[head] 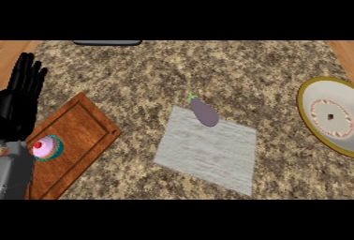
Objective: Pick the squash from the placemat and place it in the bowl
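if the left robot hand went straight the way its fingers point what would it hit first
Nothing in view: the left robot hand points up the left edge, away from the board; the way looks free, depth unclear.

Taking the placemat at the middle of the counter as the clock's centre, the vegetable lies at twelve o'clock, on the mat's far edge and partly overhanging it. The bowl sits at about two o'clock, well apart, cut by the view's right edge. The cutting board lies at nine o'clock, with a cupcake on its left part. The left hand rests open at ten o'clock, by the left edge.
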